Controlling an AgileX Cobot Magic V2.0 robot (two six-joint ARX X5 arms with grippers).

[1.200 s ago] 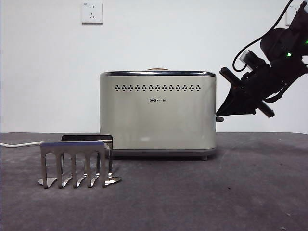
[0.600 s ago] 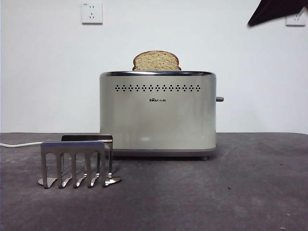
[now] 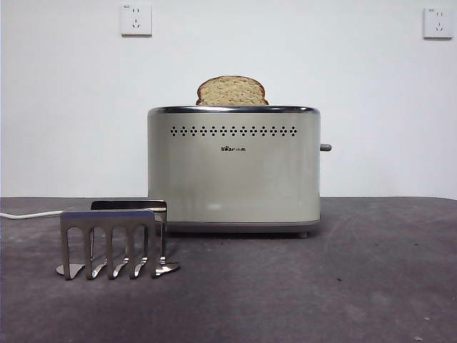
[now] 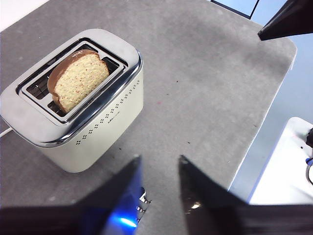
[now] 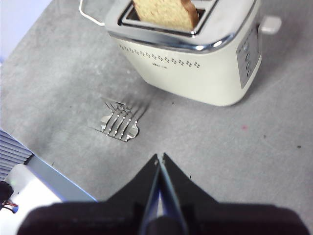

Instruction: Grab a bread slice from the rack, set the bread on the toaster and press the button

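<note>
Bread stood in the toaster, both arms held high above the table.

The slice of bread point(image 3: 231, 91) rose from the toaster point(image 3: 233, 171); the button point(image 3: 325, 147) jutted at the toaster's 3 o'clock side, the rack point(image 3: 114, 243) at its 7 o'clock. The left gripper point(image 4: 159, 169) was parted and empty; the right gripper point(image 5: 160, 164) was closed, empty.

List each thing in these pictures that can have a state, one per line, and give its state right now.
slice of bread: upright in the toaster's slot, top sticking out
toaster: upright on the table, holding the bread
button: up
rack: holds no bread
left gripper: open, holding nothing
right gripper: shut, holding nothing
</note>
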